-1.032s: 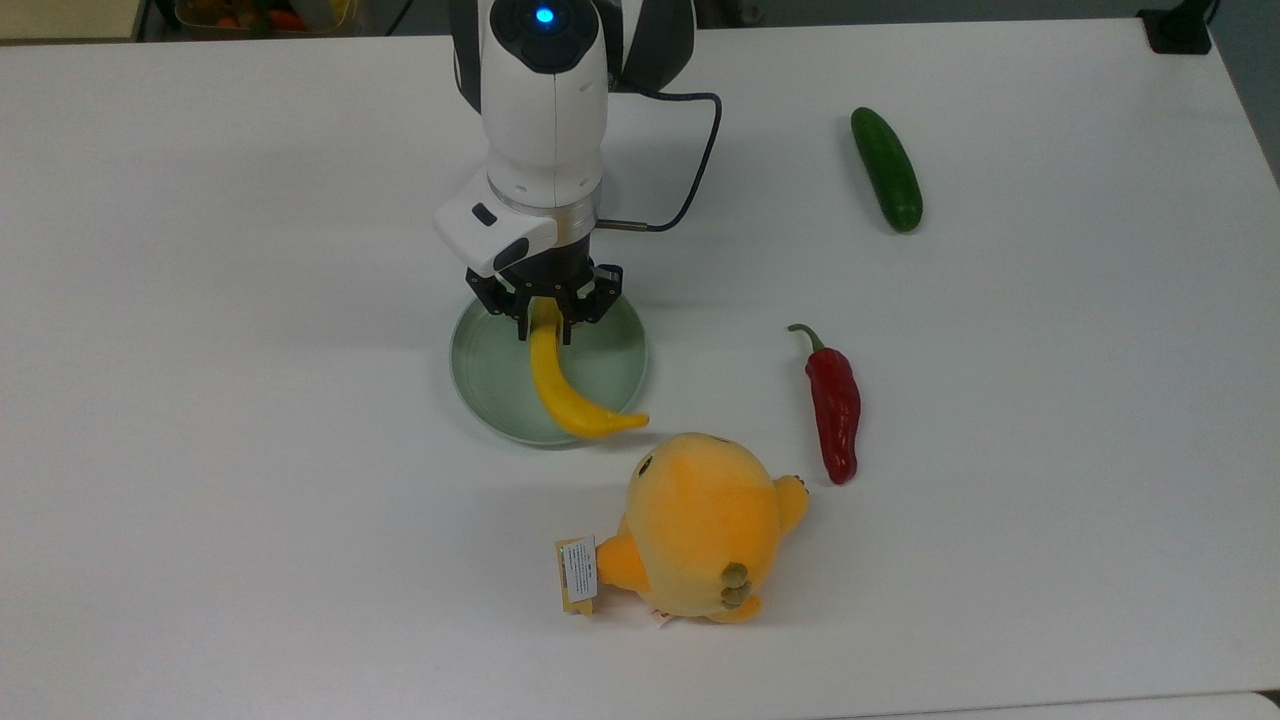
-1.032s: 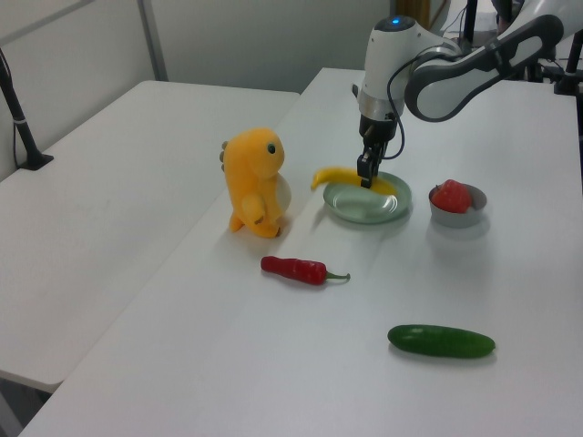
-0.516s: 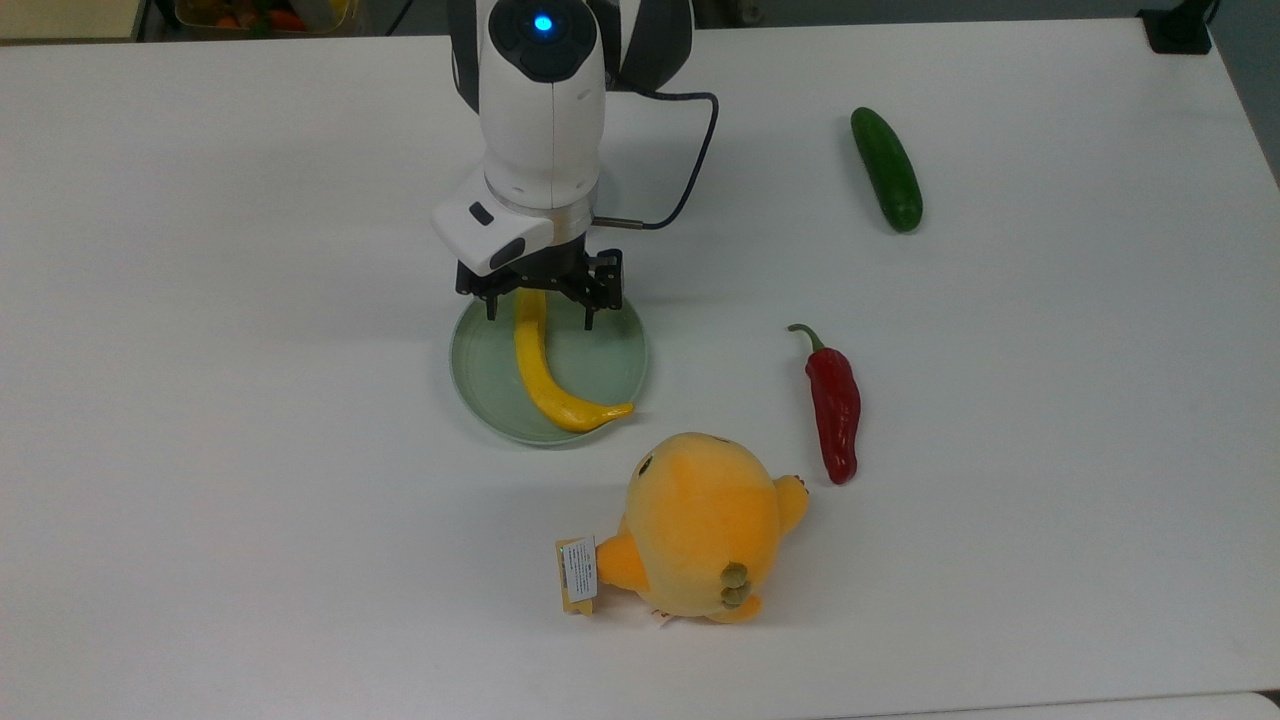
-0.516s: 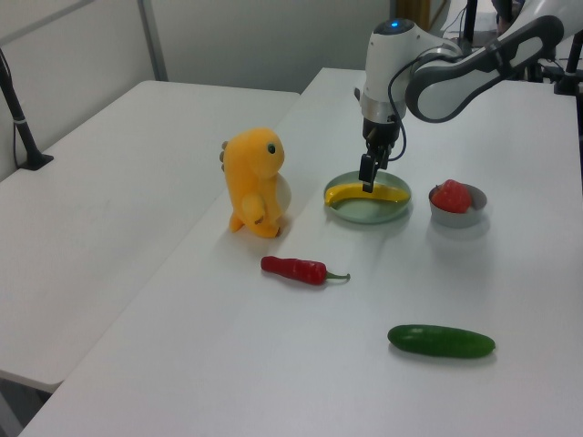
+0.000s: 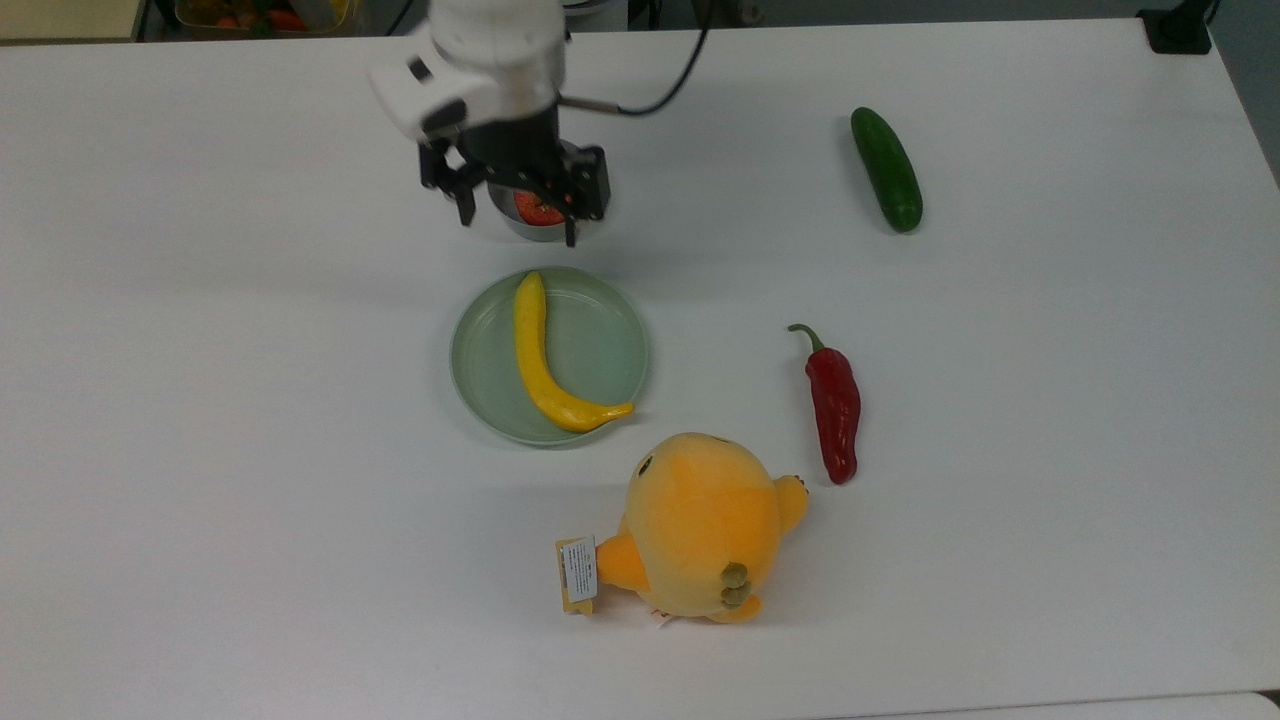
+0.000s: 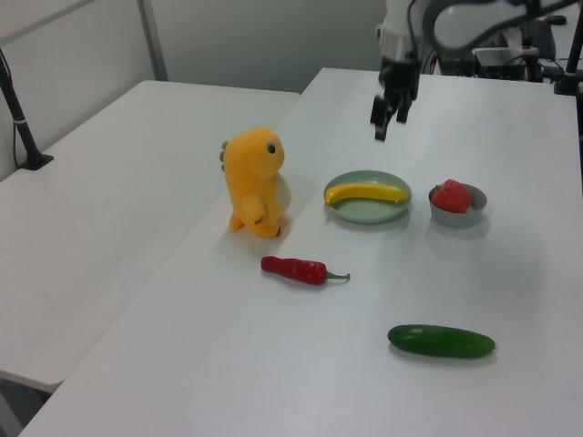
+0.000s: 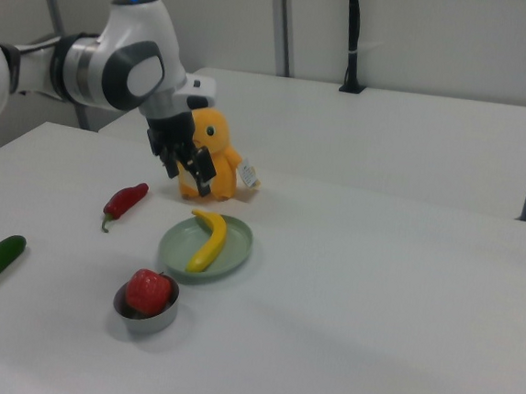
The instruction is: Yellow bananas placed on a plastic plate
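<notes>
Resting inside the round, shallow, pale mint-green plastic plate (image 5: 610,350): the long, slim, curved, glossy yellow banana (image 5: 540,360), lengthwise across the dish in the top view, one pointed tip near the upper rim, the other reaching the rim at the top view's lower right. Also seen lying along the plate (image 6: 366,211) in the left view as a yellow arc (image 6: 367,192), and in the right view as a curved strip (image 7: 208,240) on the green dish (image 7: 236,245). Raised above the table and clear of the plate: the black two-finger gripper (image 5: 516,215) on its white wrist, fingers spread apart, nothing between them. Hanging in the air above and behind the plate in the left view (image 6: 387,123); in front of the plush toy in the right view (image 7: 188,175). Under the gripper in the top view: a small grey metal bowl (image 5: 520,232) with a red round fruit (image 5: 537,208) in it; just beside the plate in the left view (image 6: 455,217). On the white table (image 5: 200,400), well apart from the plate: a dark green cucumber (image 5: 886,169), a red chilli pepper with a green stalk (image 5: 834,404), and near the plate's rim a round yellow-orange plush toy (image 5: 700,525) with a paper tag.
</notes>
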